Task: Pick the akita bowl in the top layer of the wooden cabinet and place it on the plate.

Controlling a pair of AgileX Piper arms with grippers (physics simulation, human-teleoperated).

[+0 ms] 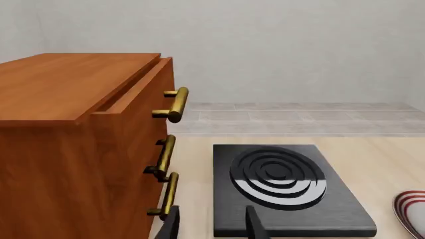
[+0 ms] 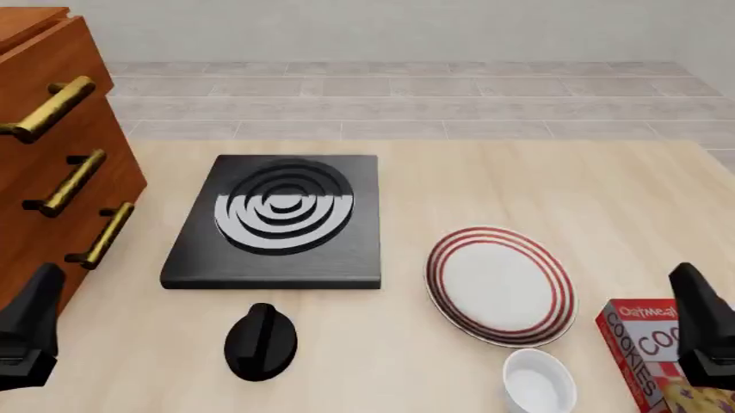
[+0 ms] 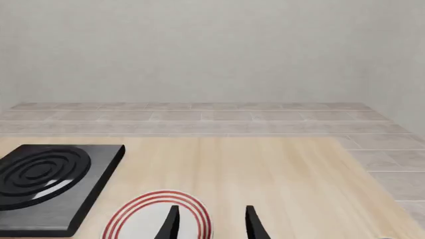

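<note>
The wooden cabinet (image 1: 59, 149) (image 2: 46, 206) stands at the table's left. Its top layer (image 1: 136, 97) is pulled out a little, leaving a narrow gap under the cabinet top, and its brass handle (image 1: 174, 104) (image 2: 46, 110) juts forward. The akita bowl is hidden. The plate (image 2: 501, 284) (image 3: 156, 219), white with red rings, lies right of centre. My left gripper (image 1: 212, 226) (image 2: 29, 335) hovers open and empty at the near left, in front of the lowest drawer. Open and empty too, my right gripper (image 3: 212, 224) (image 2: 703, 331) hangs at the near right, just beyond the plate's right side.
A black square stove (image 2: 275, 222) (image 1: 285, 189) lies between cabinet and plate. A black knob-shaped object (image 2: 262, 342) sits in front of it. A plain white small bowl (image 2: 540, 381) and a red cookie box (image 2: 645, 353) are at the near right.
</note>
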